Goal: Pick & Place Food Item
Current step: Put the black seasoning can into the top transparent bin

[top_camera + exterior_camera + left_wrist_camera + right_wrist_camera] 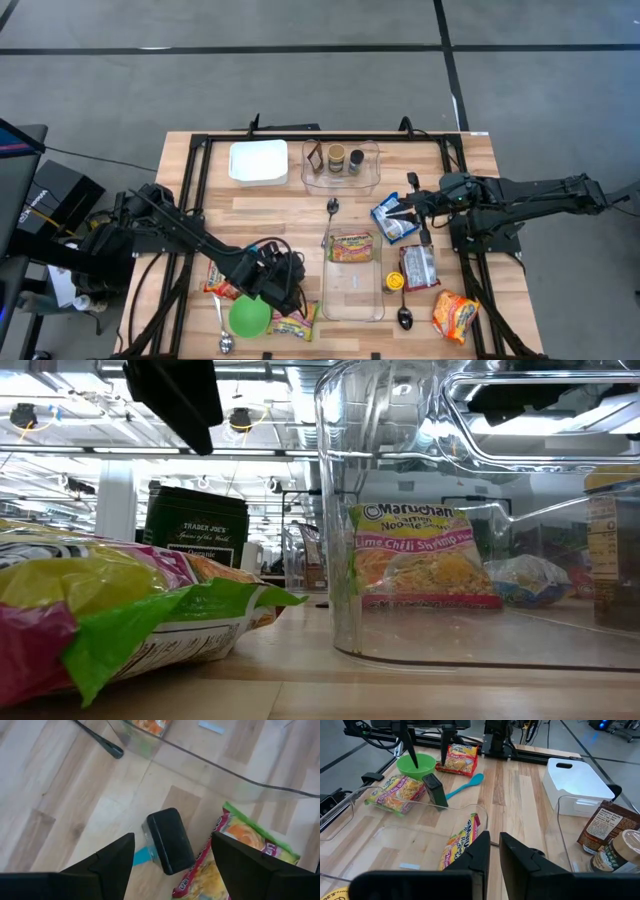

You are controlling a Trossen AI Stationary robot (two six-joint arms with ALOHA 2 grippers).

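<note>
My left gripper (287,283) hangs open over the near left of the table. Its fingers stand on either side of a small dark box (169,840) without touching it. A green and pink noodle packet (240,857) lies beside the box, next to a green bowl (250,315). A Maruchan noodle packet (351,248) lies inside a clear bin (352,300) at the middle. My right gripper (412,205) is shut and empty, above a blue packet (392,218) at the right. In its wrist view the right gripper (494,840) looks across the bin.
A red packet (222,280) lies left of the bowl, and a blue spoon (465,785) lies near the dark box. Two more packets (420,265) (455,315) and a metal spoon (404,318) lie right of the bin. A white tub (258,160) and a clear bin with jars (340,165) stand at the back.
</note>
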